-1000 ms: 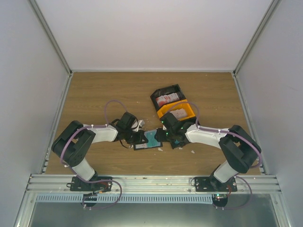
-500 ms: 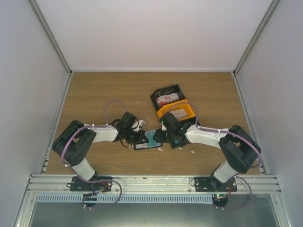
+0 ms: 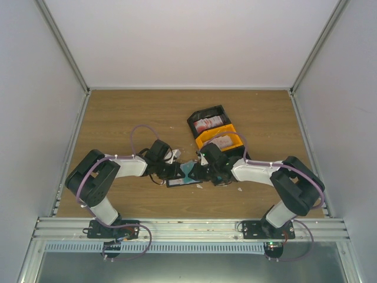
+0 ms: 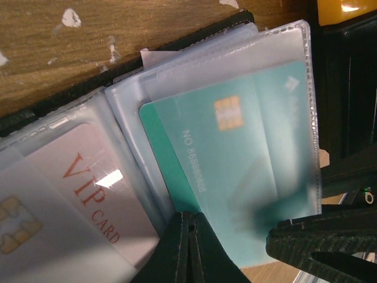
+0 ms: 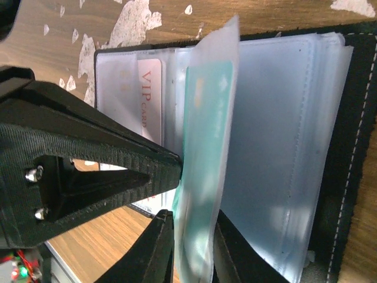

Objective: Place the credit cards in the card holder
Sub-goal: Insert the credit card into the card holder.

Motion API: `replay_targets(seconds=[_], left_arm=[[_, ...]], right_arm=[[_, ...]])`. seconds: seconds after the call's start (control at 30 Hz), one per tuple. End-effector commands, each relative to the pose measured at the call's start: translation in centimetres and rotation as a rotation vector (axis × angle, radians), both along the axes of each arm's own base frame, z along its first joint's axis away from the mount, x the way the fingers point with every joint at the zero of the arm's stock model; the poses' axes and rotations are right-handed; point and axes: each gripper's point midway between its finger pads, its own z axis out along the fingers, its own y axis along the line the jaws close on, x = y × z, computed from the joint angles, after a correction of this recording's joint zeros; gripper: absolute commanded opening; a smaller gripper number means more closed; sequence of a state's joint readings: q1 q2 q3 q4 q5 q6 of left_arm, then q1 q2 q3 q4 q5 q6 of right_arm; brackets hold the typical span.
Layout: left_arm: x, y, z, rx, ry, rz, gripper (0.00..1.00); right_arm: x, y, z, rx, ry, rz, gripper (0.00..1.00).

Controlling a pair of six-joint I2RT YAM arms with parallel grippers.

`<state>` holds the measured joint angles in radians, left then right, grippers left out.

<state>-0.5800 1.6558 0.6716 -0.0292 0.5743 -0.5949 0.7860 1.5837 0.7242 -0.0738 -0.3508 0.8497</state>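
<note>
The black card holder [image 3: 177, 183] lies open on the table between my arms, its clear pockets fanned out [image 5: 283, 147]. A teal card [image 4: 247, 171] sits most of the way inside one clear pocket, and its left edge still sticks out. My left gripper [image 4: 189, 219] is shut, its tip against that exposed edge. My right gripper [image 5: 194, 236] is closing on the raised pocket with the teal card [image 5: 203, 130] in it. A white VIP card [image 4: 82, 194] fills a pocket on the other page. In the top view the two grippers, left [image 3: 177, 171] and right [image 3: 200, 172], nearly meet.
A black tray [image 3: 207, 121] and an orange tray [image 3: 221, 140] with more cards stand just behind the right arm. Small white scraps [image 3: 240, 189] lie on the wood around the holder. Enclosure walls close in the table on three sides.
My right gripper has moved left toward the left gripper. Less of the teal card shows from above. The left arm has hardly moved.
</note>
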Motion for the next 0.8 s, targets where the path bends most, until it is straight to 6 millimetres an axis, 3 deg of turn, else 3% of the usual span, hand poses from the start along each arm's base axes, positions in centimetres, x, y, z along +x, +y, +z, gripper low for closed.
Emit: replay_targets(seconds=[0.0,0.17,0.37,0.5,0.77], left_arm=[[0.1,0.4,-0.9,0.042,-0.009,0.022,0.03],[0.8,0.2,1.6,0.018,-0.075,0.019,0.14],[1.6,1.7,4.3,0.092,-0.148,0.069,0.29],[2.0,3.0,6.3,0.119,-0.205,0.125,0.34],[3.2,7.3,10.1,0.22,-0.341,0.304,0.41]], right_arm=[[0.3,0.8,0.1,0.027,0.002,-0.01,0.14],[1.0,0.2,-0.8,-0.07,-0.019,-0.022,0.01],[1.7,0.1,-0.4,-0.161,-0.062,-0.011,0.01],[1.7,1.4,0.5,-0.164,-0.088,0.025,0.12],[1.4,4.4,1.0,-0.127,-0.107,0.093,0.35]])
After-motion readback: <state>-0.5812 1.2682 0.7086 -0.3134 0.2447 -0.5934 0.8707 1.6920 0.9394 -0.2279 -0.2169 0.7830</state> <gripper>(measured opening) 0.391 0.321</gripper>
